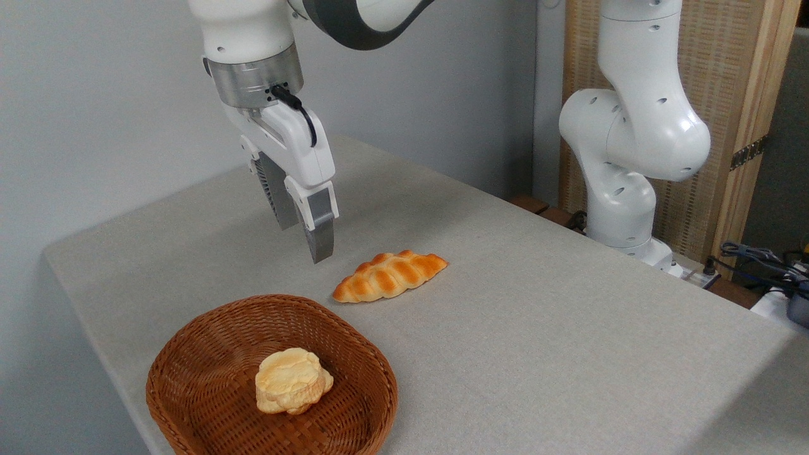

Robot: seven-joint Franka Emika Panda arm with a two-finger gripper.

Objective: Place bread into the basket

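Observation:
The bread, a golden-orange braided loaf, lies on the grey table just right of centre, beyond the basket. The basket is reddish-brown wicker at the near left and holds a pale yellow lumpy bun. My gripper hangs above the table, up and to the left of the bread, apart from it. Its two fingers point down with a wide gap and nothing between them.
The grey cloth-covered table ends at the left and near right edges. The arm's white base stands at the far right edge, with cables and a wooden panel behind it.

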